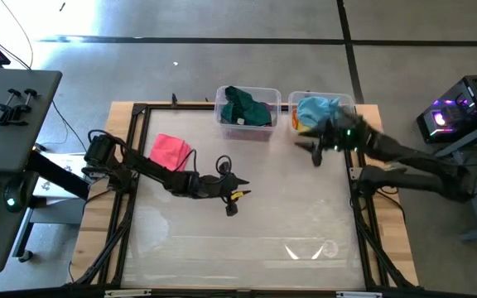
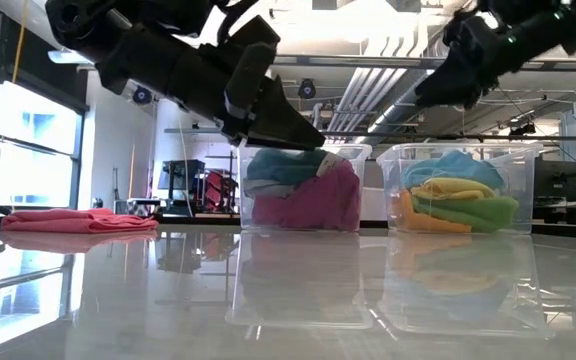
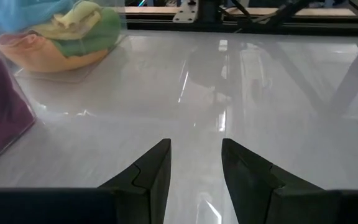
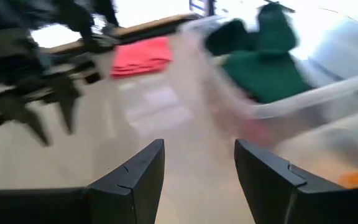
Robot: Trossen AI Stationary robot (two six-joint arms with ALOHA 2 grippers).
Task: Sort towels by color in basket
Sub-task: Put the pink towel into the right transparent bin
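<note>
A pink towel (image 1: 171, 151) lies flat on the table's left part, also seen in the low view (image 2: 78, 220) and the right wrist view (image 4: 143, 55). Two clear bins stand at the far edge. The left bin (image 1: 244, 112) holds dark green, grey and magenta towels (image 2: 303, 190). The right bin (image 1: 315, 112) holds light blue, yellow, light green and orange towels (image 2: 458, 200). My left gripper (image 1: 237, 195) is open and empty over the table's middle, right of the pink towel. My right gripper (image 1: 311, 149) is open and empty, just in front of the right bin.
The glossy table top (image 1: 255, 240) stretches bare toward the near edge. A black frame (image 1: 131, 165) runs along the table's sides. A desk with a clamp (image 1: 11, 103) stands off the left side, and electronics (image 1: 454, 116) off the right.
</note>
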